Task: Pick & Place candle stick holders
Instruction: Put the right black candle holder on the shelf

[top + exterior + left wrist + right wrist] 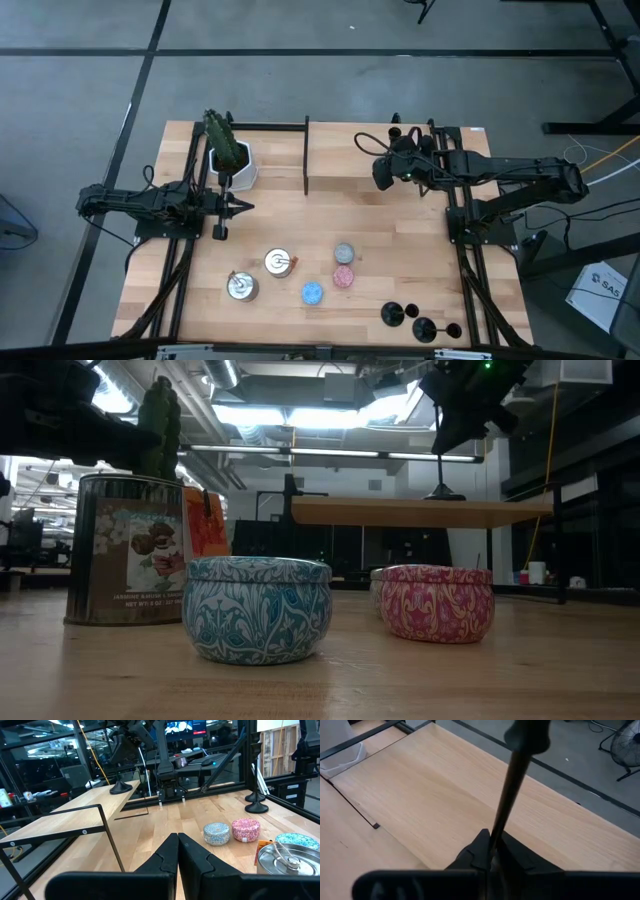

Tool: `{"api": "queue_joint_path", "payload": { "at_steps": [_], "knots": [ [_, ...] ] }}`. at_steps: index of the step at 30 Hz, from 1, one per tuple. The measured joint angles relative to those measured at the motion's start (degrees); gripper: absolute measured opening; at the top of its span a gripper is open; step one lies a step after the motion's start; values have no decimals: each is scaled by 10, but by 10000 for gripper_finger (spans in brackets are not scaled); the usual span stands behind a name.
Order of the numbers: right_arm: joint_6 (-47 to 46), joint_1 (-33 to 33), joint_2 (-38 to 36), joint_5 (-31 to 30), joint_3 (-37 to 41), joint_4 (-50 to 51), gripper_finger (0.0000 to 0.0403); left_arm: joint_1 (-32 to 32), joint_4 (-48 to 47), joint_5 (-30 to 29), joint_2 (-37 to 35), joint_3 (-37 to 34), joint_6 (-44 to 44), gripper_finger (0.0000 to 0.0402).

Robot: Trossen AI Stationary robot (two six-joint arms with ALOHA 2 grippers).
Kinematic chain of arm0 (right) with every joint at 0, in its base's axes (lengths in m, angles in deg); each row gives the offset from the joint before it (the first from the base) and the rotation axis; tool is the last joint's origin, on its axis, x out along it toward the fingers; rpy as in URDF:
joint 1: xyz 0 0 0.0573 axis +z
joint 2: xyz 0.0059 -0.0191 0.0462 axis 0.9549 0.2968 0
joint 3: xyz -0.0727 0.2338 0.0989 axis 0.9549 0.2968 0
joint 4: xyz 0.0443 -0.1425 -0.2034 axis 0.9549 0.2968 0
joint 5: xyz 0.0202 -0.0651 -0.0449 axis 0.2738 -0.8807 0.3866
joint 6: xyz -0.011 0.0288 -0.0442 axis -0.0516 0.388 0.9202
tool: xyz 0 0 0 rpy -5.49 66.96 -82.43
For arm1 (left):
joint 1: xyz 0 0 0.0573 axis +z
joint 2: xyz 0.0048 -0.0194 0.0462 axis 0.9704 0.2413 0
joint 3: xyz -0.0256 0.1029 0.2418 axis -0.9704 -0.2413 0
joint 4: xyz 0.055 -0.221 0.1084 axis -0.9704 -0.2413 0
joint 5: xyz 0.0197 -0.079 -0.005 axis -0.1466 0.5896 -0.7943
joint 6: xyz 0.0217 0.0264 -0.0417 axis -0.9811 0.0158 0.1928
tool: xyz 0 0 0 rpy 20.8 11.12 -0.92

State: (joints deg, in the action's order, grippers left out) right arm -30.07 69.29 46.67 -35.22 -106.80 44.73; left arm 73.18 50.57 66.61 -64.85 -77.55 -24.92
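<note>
Right gripper (pixel 492 851) pinches one candle stick holder (pixel 512 785) — two holders (pixel 423 326) on table; left gripper (pixel 177 851) pressed together.

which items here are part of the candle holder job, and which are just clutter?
Job:
- holder clamped in the right pincer, above the raised shelf
- two black holders at the table's near right corner

Clutter:
- silver tins
- blue, pink, grey candles
- potted plant
- left pincer, shut, idle

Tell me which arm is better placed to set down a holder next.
Right. The right gripper is shut on a candle stick holder at the raised shelf; the left gripper is shut, empty, beside the plant pot.
</note>
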Motion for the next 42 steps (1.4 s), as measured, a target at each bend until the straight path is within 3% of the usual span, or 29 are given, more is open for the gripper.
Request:
{"api": "queue_joint_path", "payload": {
  "at_steps": [12, 30, 42],
  "knots": [
    [46, -39, -16, -53, 0, 2, 26, 0, 0, 0, 0, 0, 0, 4],
    [134, -228, -65, 37, 0, -6, 25, 0, 0, 0, 0, 0, 0, 4],
    [121, -318, -64, 66, 42, -55, 25, 0, 0, 0, 0, 0, 0, 4]
  ]
}}
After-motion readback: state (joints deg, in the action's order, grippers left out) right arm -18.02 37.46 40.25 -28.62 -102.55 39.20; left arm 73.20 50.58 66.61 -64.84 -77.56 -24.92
